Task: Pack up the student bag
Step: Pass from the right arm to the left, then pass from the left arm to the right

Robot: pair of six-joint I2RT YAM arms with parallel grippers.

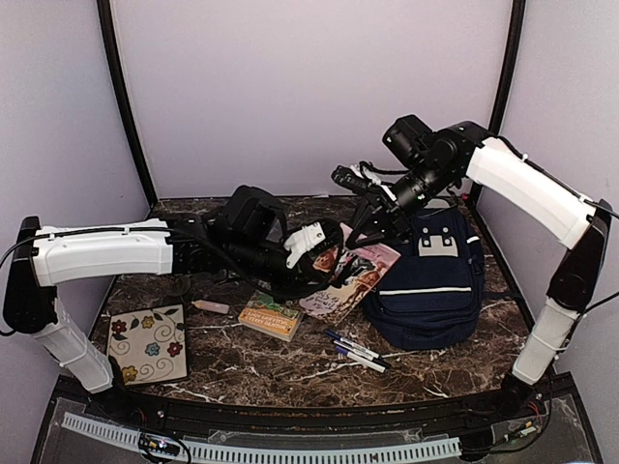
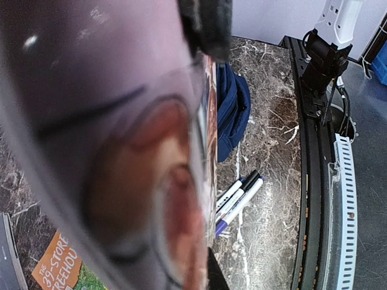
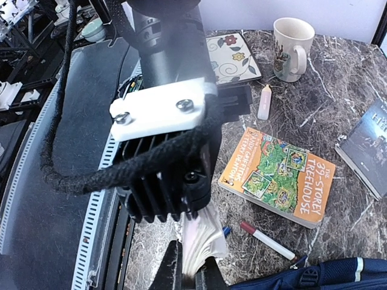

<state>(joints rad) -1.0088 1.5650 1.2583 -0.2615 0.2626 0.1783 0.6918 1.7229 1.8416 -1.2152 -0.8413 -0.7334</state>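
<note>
Top view: the student bag (image 1: pixel 430 295) lies front-up on the right half of the marble table (image 1: pixel 251 372), its white patch toward the far wall, beneath your right arm. Just left of the bag, a pink-covered book (image 1: pixel 360 280) is held tilted above the tabletop. Your left gripper (image 1: pixel 319 266) is clamped on the book's left side; in the left wrist view the blurred cover fills most of the frame. Your right gripper (image 3: pixel 192 272) meets the book's upper edge; in the right wrist view its two dark fingers stand either side of the fanned pages and appear closed on them.

Three markers (image 1: pixel 354 351) lie side by side on the table, just in front of the bag's near left corner. An orange paperback (image 3: pixel 278 178) lies flat beside the pink book. A floral tile (image 1: pixel 147 345) sits near the left arm's base, with a small pale tube (image 3: pixel 264 103) between it and the paperback. A mug (image 3: pixel 290 39) shows only in the right wrist view, a dark book only in the two wrist views.
</note>
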